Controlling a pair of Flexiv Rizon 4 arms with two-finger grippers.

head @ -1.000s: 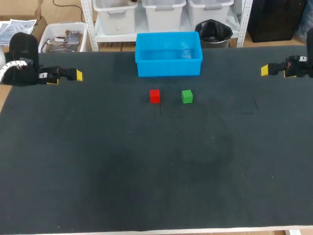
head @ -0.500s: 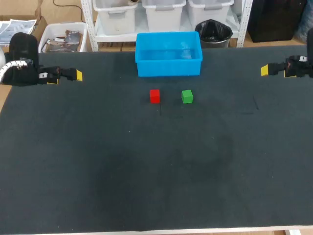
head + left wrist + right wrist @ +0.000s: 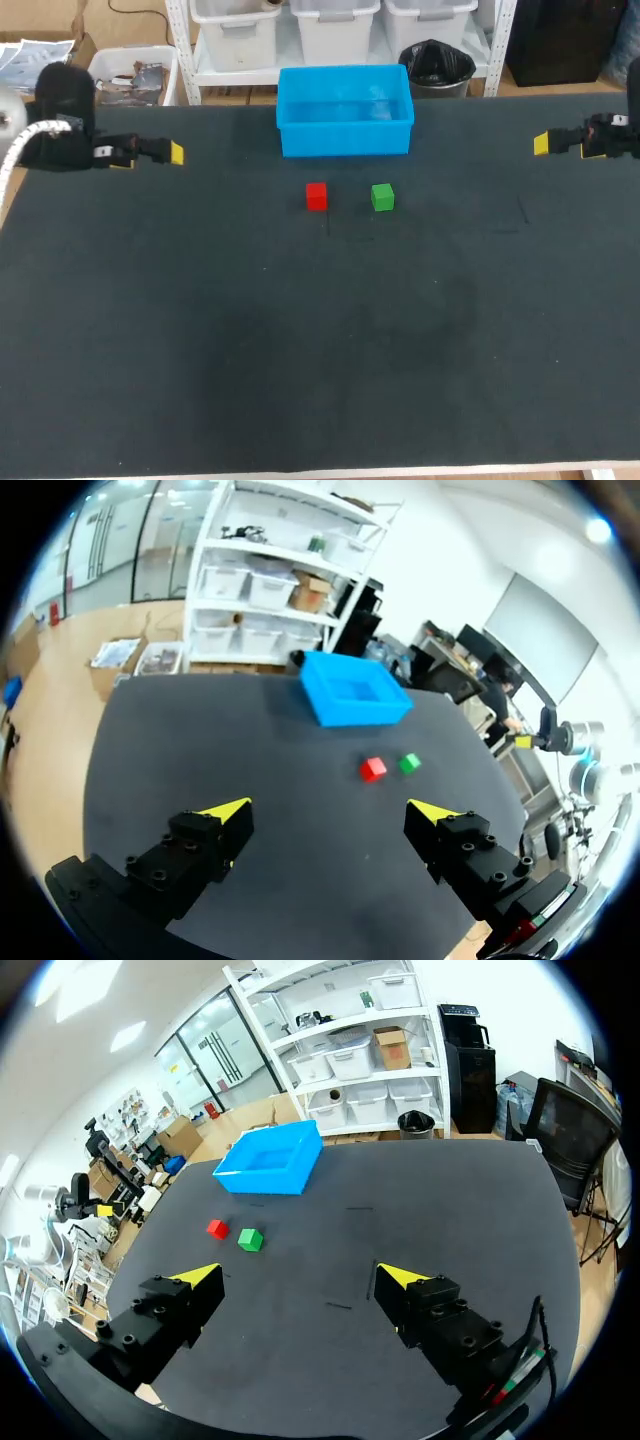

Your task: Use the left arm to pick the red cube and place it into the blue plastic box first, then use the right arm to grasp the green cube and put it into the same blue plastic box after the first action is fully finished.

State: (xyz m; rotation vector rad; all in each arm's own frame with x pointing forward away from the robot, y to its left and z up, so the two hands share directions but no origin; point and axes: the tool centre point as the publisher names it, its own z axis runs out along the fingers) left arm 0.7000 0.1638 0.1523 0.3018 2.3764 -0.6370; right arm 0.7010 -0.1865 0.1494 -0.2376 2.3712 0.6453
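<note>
A red cube [image 3: 316,196] and a green cube [image 3: 382,197] sit side by side on the black table, red on the left, a short way in front of the blue plastic box [image 3: 345,138]. The box looks empty. My left gripper [image 3: 150,158] hovers open near the table's far left, well away from the cubes. My right gripper [image 3: 563,147] hangs open at the far right. From the left wrist, the red cube [image 3: 372,769], green cube [image 3: 409,763] and box [image 3: 360,712] lie far ahead of the open gripper [image 3: 330,812]. The right wrist shows the same cubes [image 3: 217,1228] [image 3: 250,1239] ahead.
The black table top [image 3: 320,350] stretches wide in front of the cubes with nothing else on it. The box stands close to the table's back edge.
My left arm has shifted a little to the right, toward the middle of the table. The right arm, cubes and box have stayed put.
</note>
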